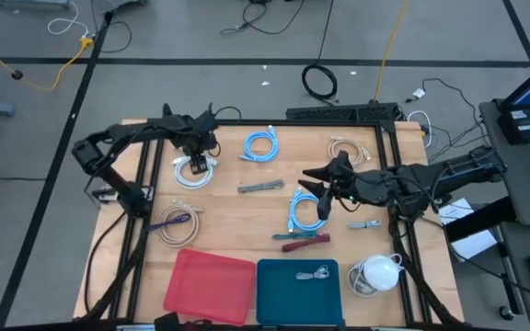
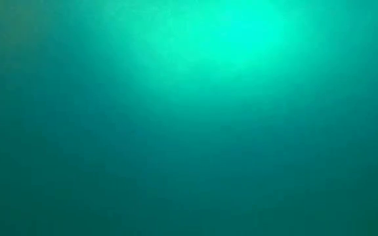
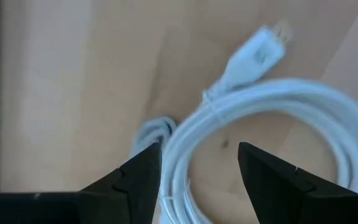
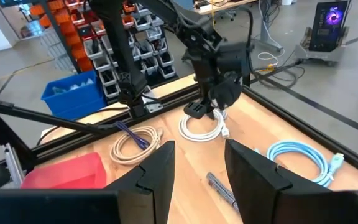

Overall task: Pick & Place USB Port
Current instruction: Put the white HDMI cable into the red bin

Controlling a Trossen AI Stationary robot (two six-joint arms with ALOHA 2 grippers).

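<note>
Two dark fingers of the left gripper (image 3: 197,180) stand parted above a coiled white cable (image 1: 195,171) on the wooden table (image 1: 247,207), with open space between them and nothing held. In the left wrist view the coil (image 3: 272,130) lies directly under and just beyond the jaws: one side of its loop passes through the gap between the fingers, close to one fingertip (image 3: 148,165), while most of the ring spreads off to the side of the other. The cable's white plug (image 3: 257,53) sticks out past the coil on the far side from the jaws, its long axis running away from them at a slant. How near the fingertips are to the cable cannot be told, though they look close.

From above, the left gripper (image 1: 197,149) is much the nearer to this coil; its arm reaches in from the table's left edge, elbow bent, wrist tipped down over the cable. A closing move would likely catch the strand between the fingers rather than the plug.

The right gripper (image 1: 325,188) hovers near mid-table beside a light blue cable coil (image 1: 302,210), fingers apart and empty, pointing across the table toward the left arm. A red tray (image 1: 210,285) and a blue tray (image 1: 299,294) sit at the near edge. The low view shows only a blank green glow
</note>
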